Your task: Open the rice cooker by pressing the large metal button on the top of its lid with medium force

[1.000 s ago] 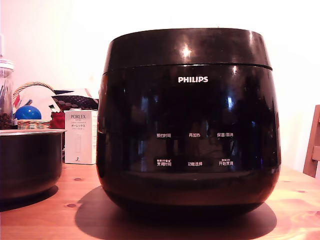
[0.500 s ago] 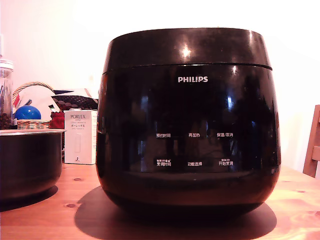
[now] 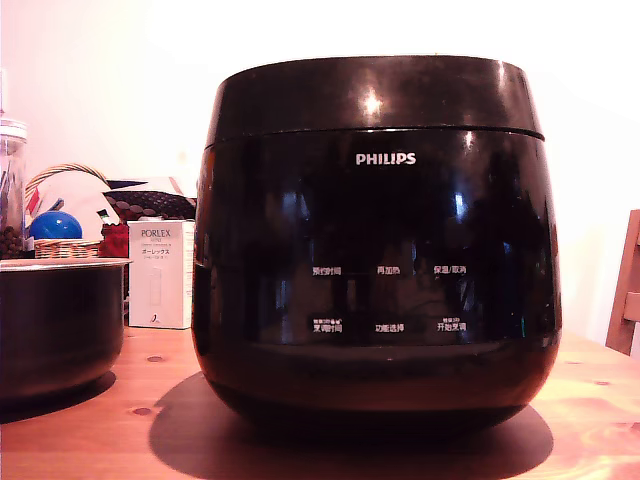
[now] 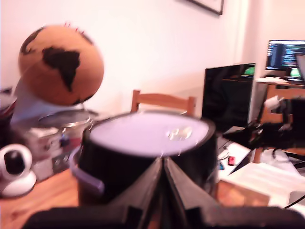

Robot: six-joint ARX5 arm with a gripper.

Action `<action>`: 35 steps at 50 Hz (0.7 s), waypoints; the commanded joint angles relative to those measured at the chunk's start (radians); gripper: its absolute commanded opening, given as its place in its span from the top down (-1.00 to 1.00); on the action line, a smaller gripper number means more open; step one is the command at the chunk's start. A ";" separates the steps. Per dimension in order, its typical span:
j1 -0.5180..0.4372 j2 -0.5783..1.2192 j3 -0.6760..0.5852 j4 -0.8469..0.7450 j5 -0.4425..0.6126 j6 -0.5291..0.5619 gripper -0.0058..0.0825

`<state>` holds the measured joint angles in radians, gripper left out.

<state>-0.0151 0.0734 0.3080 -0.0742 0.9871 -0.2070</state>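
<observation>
Nothing is shifting in the exterior view since a second ago: the rice cooker (image 3: 375,240) is sitting mid-table, lid (image 3: 372,97) down. My claw (image 4: 163,164), fingers pressed together, is nearing it; I should be centring on the button, then pressing straight down.

the rice cooker (image 3: 375,250) stands on the wooden table (image 3: 150,420), its lid (image 3: 370,95) closed.

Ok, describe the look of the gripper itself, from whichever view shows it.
Only the wrist view shows the gripper. It is black with a matte look. Two flat, wedge-shaped fingers taper toward their tips from a broad dark base that fills the lower edge of the picture. No cables, labels or markings can be made out on it, and the picture is blurred. The exterior view shows no part of the arm.
</observation>
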 commanded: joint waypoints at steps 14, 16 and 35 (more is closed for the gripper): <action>-0.127 0.221 0.170 0.017 0.008 -0.005 0.92; -0.137 0.259 0.188 0.027 0.006 -0.002 0.92; -0.312 0.587 0.290 0.188 -0.044 0.069 0.92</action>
<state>-0.2916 0.6258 0.5835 0.0864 0.9524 -0.1505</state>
